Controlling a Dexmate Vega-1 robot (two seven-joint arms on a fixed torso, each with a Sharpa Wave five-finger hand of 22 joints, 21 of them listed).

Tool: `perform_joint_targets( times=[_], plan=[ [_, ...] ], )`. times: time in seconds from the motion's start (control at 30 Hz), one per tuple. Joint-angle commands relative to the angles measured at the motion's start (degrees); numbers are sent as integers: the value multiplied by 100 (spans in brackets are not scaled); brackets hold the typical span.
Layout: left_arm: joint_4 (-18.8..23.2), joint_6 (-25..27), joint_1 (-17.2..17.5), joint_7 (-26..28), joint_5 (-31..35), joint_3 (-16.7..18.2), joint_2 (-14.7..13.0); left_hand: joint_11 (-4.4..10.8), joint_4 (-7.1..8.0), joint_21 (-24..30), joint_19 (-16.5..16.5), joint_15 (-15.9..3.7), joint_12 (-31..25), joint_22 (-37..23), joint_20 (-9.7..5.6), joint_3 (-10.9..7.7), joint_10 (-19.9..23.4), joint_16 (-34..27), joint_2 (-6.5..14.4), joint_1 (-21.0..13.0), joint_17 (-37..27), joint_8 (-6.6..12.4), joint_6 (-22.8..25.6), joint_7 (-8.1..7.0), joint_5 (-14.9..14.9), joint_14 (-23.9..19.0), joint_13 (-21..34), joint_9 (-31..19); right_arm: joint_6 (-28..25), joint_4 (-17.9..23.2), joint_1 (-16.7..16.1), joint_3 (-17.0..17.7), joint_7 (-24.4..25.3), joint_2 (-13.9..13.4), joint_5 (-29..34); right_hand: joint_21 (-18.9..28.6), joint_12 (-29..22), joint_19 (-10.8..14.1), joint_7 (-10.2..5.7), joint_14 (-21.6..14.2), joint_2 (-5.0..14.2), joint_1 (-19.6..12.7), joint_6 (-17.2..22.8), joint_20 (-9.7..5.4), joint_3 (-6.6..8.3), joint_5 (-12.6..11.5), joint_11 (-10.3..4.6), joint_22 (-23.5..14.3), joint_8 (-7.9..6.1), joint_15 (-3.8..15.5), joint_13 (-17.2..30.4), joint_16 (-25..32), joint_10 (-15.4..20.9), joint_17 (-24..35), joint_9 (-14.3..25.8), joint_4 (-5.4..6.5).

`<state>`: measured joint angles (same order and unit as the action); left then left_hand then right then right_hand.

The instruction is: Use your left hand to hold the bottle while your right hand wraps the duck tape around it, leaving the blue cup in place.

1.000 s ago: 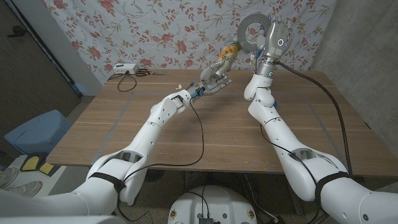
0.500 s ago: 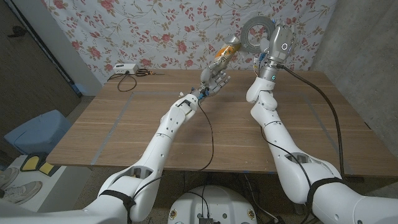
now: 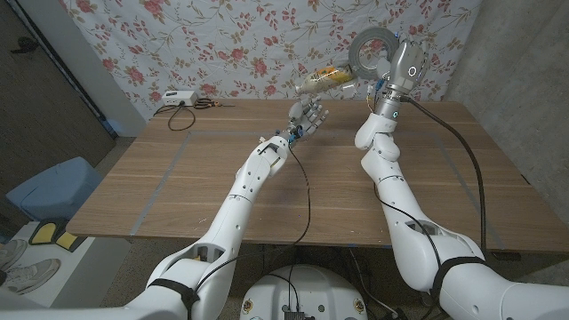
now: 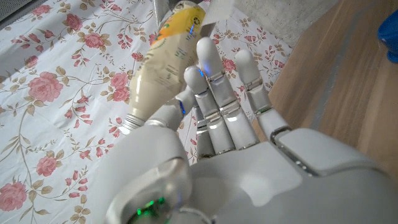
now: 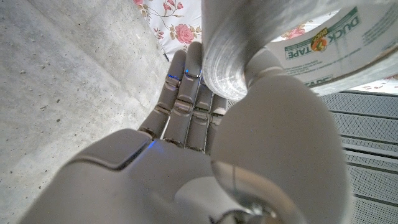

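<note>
Above the table's far edge: both hands raised.
Left hand (image 3: 307,114) is empty just below the bottle (image 3: 324,79), tilted near level; right hand (image 3: 391,60) clasps the tape roll (image 3: 371,46) beside it.

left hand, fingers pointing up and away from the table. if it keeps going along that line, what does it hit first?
Most likely the bottle: the left hand has its fingers just below it. Behind that is the floral wall cloth, though depth is unclear.

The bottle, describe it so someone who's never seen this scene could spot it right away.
Look to the far edge of the wooden table, in front of the floral wall. There the left robot hand is just below the bottle, lying nearly sideways in the air. It is pale and yellow-labelled, unlike the grey ring of duck tape beside it.
</note>
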<state>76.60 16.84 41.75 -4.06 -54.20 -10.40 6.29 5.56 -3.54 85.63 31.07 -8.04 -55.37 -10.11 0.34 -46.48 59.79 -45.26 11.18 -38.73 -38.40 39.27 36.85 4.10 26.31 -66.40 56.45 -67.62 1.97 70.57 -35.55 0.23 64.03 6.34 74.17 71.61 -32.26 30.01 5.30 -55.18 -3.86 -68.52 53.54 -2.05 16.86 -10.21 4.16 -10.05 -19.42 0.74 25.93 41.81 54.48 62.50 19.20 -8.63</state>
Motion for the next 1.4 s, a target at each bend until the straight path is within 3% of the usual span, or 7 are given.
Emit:
perform_joint_targets(
  times=[0.03,0.4,0.7,0.77,0.8,1.03,1.4],
  plan=[
    [-208,578,-61,-216,-617,39,182,-58,158,10,35,16,79,-20,35,-282,47,40,-83,41,31,3104,1348,258,46,-38,-154,128,561,-213,12,481,-3,285,262,49,-2,18,-701,-755,551,-534,654,-21,795,-28,-635,-19,-37,1218,695,-61,614,12,52,-51],
    [-489,783,-244,-726,-706,6,139,-104,109,-32,-32,101,180,-20,45,-393,29,162,-99,148,100,2752,1551,324,40,24,-284,601,776,-272,37,589,-3,313,392,70,1,16,-720,-767,547,-522,633,-34,806,-44,-633,-15,-56,1214,736,-114,615,32,64,-51],
    [-134,416,-817,-1468,1290,-1182,-1129,-187,33,-225,-511,170,988,-2,146,-292,-256,668,-193,362,592,1702,1391,-137,-32,552,-1195,2168,718,-208,91,687,-3,399,341,87,18,5,-713,-799,542,-519,621,-43,805,-50,-629,-14,-69,1219,748,-149,607,43,63,-56],
    [300,21,-736,-1088,1988,-1423,-1388,-237,-445,-279,-633,212,1186,-3,255,-2,-540,620,-416,229,595,1455,1165,18,-182,756,-1286,2476,686,-208,99,682,-3,393,331,90,20,5,-708,-803,544,-517,629,-41,807,-51,-625,-14,-77,1216,754,-157,603,48,65,-55],
    [489,-207,-692,-870,2348,-1531,-1503,-295,-684,-325,-714,190,1286,-6,290,347,-777,530,-715,155,568,1301,986,-40,-343,823,-1308,2658,660,-209,104,676,-3,387,328,92,21,8,-713,-801,544,-516,627,-38,808,-52,-627,-13,-77,1215,753,-162,607,48,65,-55],
    [1552,-1359,-331,1253,5140,-2250,-2123,-559,-591,-667,-1431,476,1688,-24,567,1521,-1807,392,-931,10,363,682,-46,-142,-1042,1986,-1356,3108,515,-273,139,591,-3,329,313,97,31,-5,-709,-811,534,-516,638,-34,815,-53,-628,-10,-92,1216,741,-188,634,68,63,-60],
    [2266,-1319,-229,2502,7663,-2858,-2590,-446,-577,-902,-1813,376,1676,-34,628,1988,-2044,248,-991,-125,236,548,-157,-296,-1312,2399,-1366,3315,381,-365,188,543,-3,311,342,102,34,-20,-703,-811,528,-510,645,-34,832,-52,-628,-6,-109,1214,767,-240,642,90,59,-59]
  ],
)
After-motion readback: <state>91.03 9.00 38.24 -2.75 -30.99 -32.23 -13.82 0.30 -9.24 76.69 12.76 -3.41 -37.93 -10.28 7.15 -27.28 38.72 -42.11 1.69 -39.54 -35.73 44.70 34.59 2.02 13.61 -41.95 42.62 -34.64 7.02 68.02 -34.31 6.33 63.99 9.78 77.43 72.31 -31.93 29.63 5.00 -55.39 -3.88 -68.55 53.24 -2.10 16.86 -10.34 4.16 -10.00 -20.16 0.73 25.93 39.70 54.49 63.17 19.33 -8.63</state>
